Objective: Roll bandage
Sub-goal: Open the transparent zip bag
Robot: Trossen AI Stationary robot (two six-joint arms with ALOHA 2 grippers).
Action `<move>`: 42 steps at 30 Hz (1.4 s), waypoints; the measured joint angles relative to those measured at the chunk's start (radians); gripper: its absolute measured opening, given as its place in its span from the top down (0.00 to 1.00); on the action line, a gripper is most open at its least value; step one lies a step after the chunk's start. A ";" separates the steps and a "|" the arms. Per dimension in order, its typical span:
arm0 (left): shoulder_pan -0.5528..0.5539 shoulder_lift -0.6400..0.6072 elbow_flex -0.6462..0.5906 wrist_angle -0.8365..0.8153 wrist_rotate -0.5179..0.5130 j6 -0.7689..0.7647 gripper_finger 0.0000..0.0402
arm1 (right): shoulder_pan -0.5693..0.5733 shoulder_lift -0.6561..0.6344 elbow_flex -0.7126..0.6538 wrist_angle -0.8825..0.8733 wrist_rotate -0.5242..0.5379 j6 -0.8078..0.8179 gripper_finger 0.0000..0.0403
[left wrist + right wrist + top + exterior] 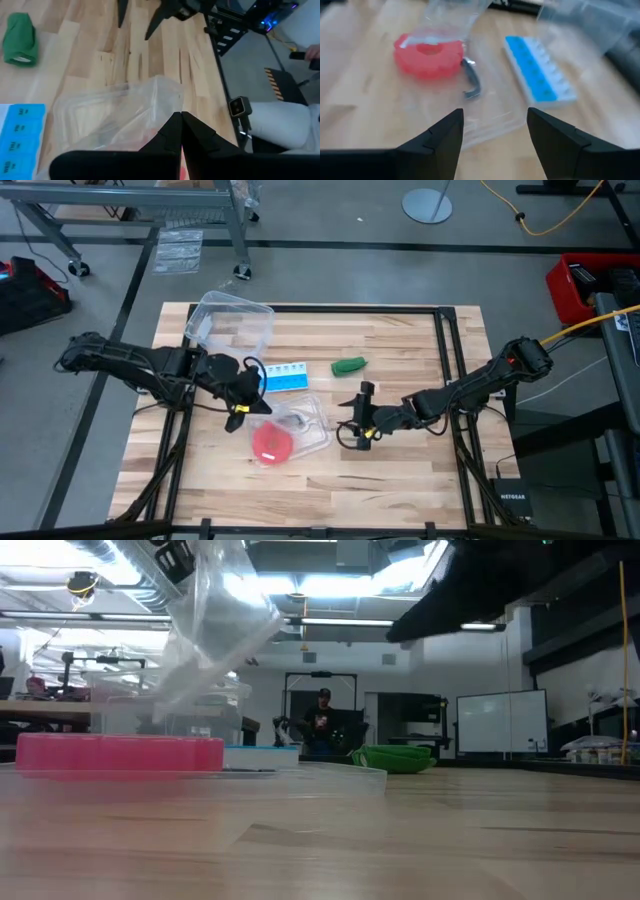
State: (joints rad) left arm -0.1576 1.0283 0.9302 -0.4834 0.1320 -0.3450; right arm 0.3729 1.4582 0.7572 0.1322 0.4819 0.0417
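The bandage (349, 365) is a small dark green bundle lying on the table beyond the middle, with no gripper near it; it also shows in the low view (395, 758) and the left wrist view (20, 39). My left gripper (240, 408) is shut at the left end of a clear plastic bag (300, 425). My right gripper (362, 413) stands open to the right of the bag, above the table, and its fingers (445, 135) have nothing between them. My left gripper pinches the clear bag's edge (167, 102) between its two shut fingers, slanting down from the table's left side. That end of the bag is lifted and hangs as a loose sheet (205, 635). The bag's other end (300, 775) hangs above the table.
A red round disc (270, 442) and a small grey piece (472, 82) lie on a clear plastic lid beneath the bag. A blue-and-white pill box (285, 376) lies just behind it, and a clear tub (232, 322) stands at the far left. A person (322, 720) sits beyond the table.
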 joint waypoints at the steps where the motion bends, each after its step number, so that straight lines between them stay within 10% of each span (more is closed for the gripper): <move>1: 0.005 0.000 0.000 0.016 0.007 -0.001 1.00 | 0.000 0.000 0.005 0.000 0.012 -0.045 0.44; 25: 0.056 0.001 0.000 0.074 0.048 -0.064 1.00 | 0.001 0.248 0.240 -0.001 0.201 -0.837 0.44; 42: 0.078 0.001 0.000 0.076 0.053 -0.114 1.00 | 0.051 0.308 0.368 0.000 0.199 -1.050 0.44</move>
State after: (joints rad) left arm -0.0792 1.0294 0.9302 -0.4076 0.1848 -0.4586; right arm 0.4239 1.7664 1.1255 0.1322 0.6805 -1.0082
